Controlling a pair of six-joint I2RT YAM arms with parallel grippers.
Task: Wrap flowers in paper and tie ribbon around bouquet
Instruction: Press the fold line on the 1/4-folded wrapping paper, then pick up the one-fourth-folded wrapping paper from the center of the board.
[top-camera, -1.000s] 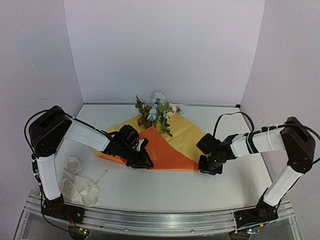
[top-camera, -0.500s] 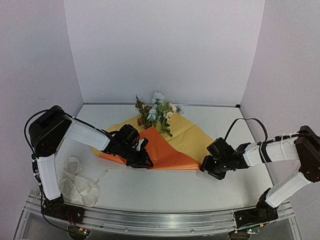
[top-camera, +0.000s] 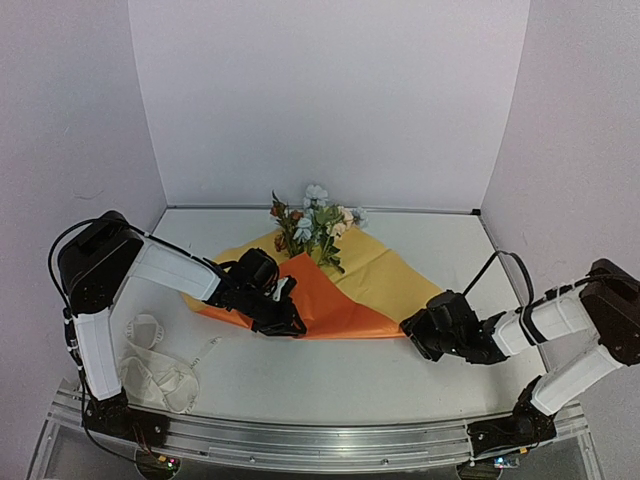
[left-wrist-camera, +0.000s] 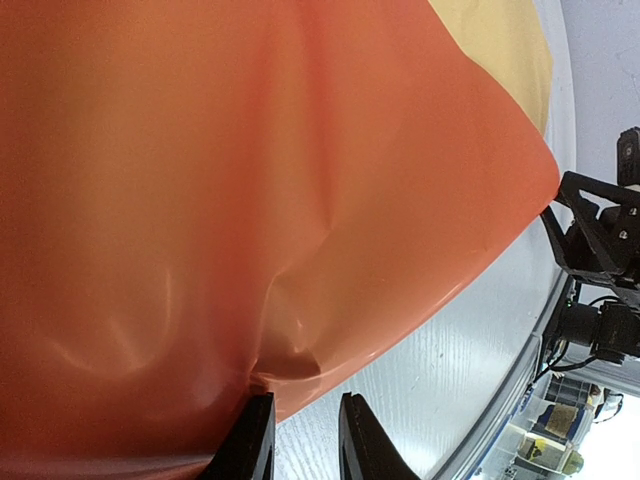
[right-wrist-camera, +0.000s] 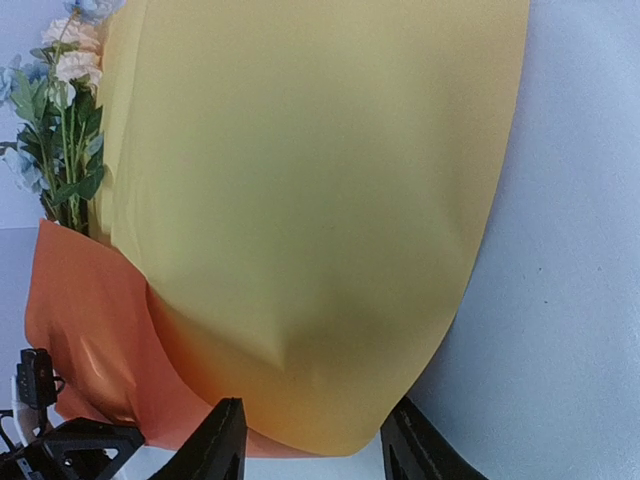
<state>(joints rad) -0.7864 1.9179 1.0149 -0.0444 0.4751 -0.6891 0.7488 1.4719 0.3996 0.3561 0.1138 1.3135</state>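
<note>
ok so the paper (top-camera: 385, 265) is lying spread on the table (top-camera: 330, 380), yellow face up across its right half, with an orange flap folded over from its left side. the flowers (top-camera: 318, 222) lie on the paper with their heads sticking out past its far edge and their stems going under the orange flap. left gripper (left-wrist-camera: 302, 402) is down at the near edge of that flap. its jaws are only a little apart with bare table showing between them, and the orange sheet is dented right at the tip of one jaw, but nothing's actually pinched as far as I can see. right gripper (right-wrist-camera: 315, 412) is at the paper's near right corner, jaws wide apart, yellow corner sitting loose between them, not squeezed. the ribbon (top-camera: 160, 372) is a loose white heap off the paper's left side, well apart from it
</note>
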